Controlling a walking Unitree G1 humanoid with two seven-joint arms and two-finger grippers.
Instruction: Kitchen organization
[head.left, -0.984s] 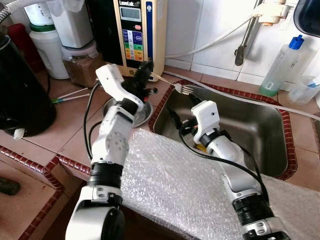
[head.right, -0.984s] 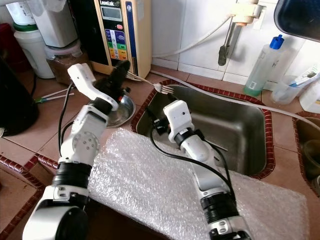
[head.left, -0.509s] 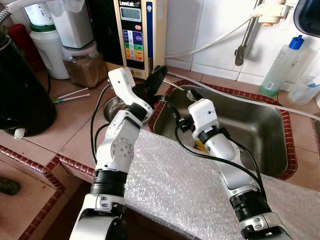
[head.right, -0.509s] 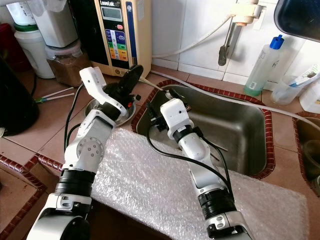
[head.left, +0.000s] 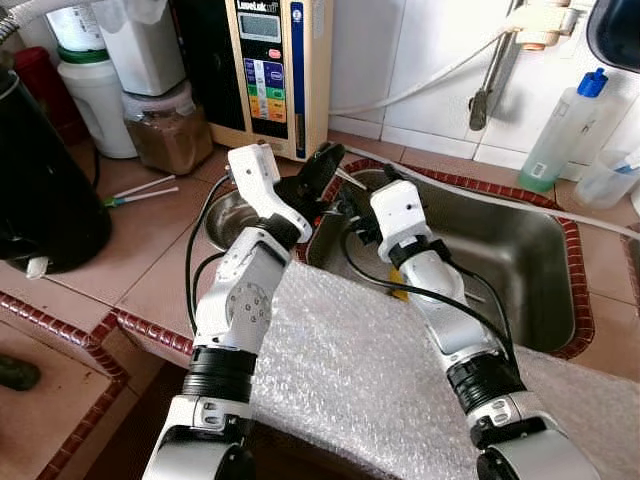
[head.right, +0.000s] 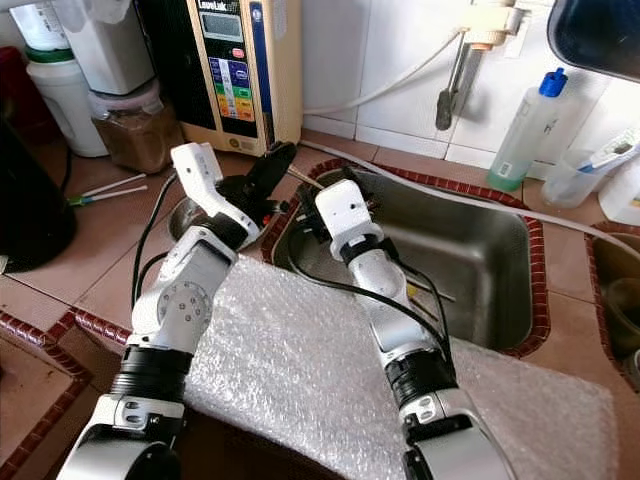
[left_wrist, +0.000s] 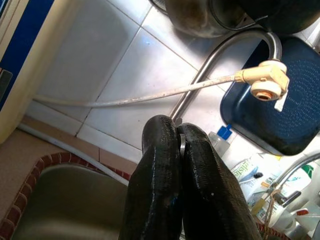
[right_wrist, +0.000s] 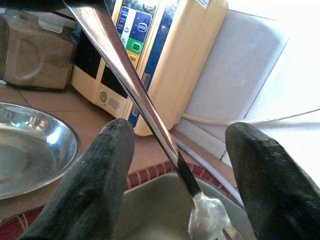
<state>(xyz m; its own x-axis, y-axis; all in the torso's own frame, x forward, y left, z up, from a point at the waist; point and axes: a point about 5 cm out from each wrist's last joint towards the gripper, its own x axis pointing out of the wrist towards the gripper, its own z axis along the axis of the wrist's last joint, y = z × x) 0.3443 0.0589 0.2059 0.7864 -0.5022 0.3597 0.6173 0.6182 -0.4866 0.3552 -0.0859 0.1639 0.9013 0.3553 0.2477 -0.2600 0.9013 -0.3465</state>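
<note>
My left gripper (head.left: 322, 166) is shut on a metal fork (right_wrist: 150, 112), just above the far left corner of the steel sink (head.left: 520, 260). In the left wrist view its fingers (left_wrist: 165, 165) press together with a thin strip of metal between them. My right gripper (right_wrist: 180, 129) is open beside it, and the fork's handle passes between its two fingers (right_wrist: 95, 185) without touching either; the tines hang toward the sink. A round steel dish (head.left: 224, 212) lies on the tiled counter left of the sink, below the left gripper.
A beige water machine (head.left: 268, 70), a brown-filled jar (head.left: 165, 130) and a black kettle (head.left: 40, 190) stand at the back left. Bubble wrap (head.left: 380, 370) covers the counter's front edge. A blue-capped bottle (head.left: 562, 130) and the tap (head.left: 490, 80) stand behind the sink.
My left gripper has carried the fork rightward from above the dish to the sink's corner. My right gripper has moved slightly toward it and now straddles the fork's handle.
</note>
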